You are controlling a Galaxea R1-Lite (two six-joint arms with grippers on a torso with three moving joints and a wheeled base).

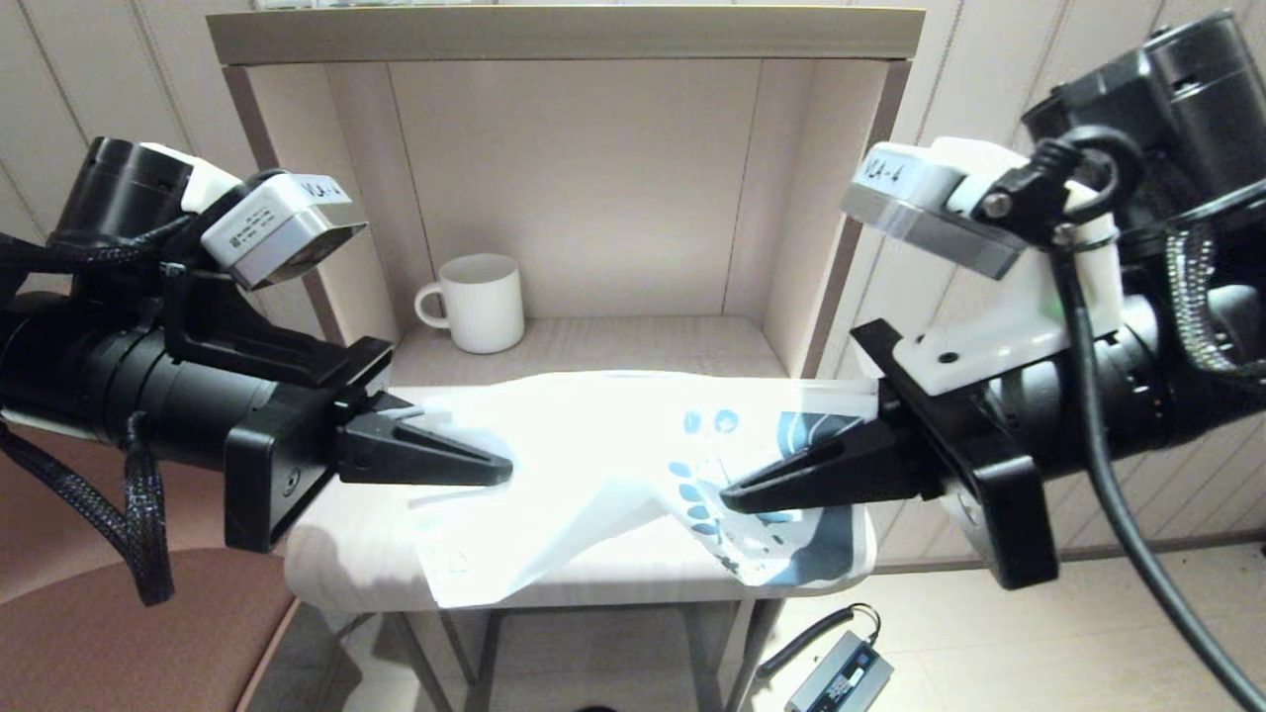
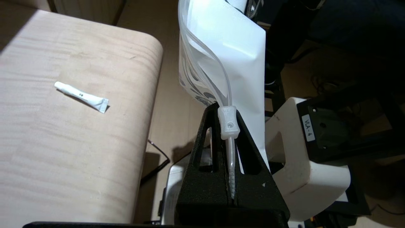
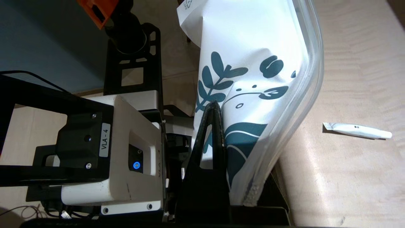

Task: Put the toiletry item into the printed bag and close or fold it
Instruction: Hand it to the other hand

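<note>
Holding the printed bag [image 1: 613, 465] stretched in the air over the table [image 1: 346, 554], between two grippers: left gripper [image 1: 495, 465] clamped on the zip edge by the slider [image 2: 228, 122], right gripper [image 1: 737, 491] pinched on the blue-leaf end. Lying apart on the tabletop, outside the bag: small white tube [image 2: 81, 96]. Standing on the shelf behind: white mug [image 1: 477, 302].

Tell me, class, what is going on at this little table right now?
Both arms hold the printed bag up over the table. The left gripper is shut on the bag's zip-slider end, and the right gripper is shut on its leaf-printed end. The small white toiletry tube lies on the tabletop, outside the bag, so nothing is packed yet. A white mug stands at the back of the shelf unit.
</note>
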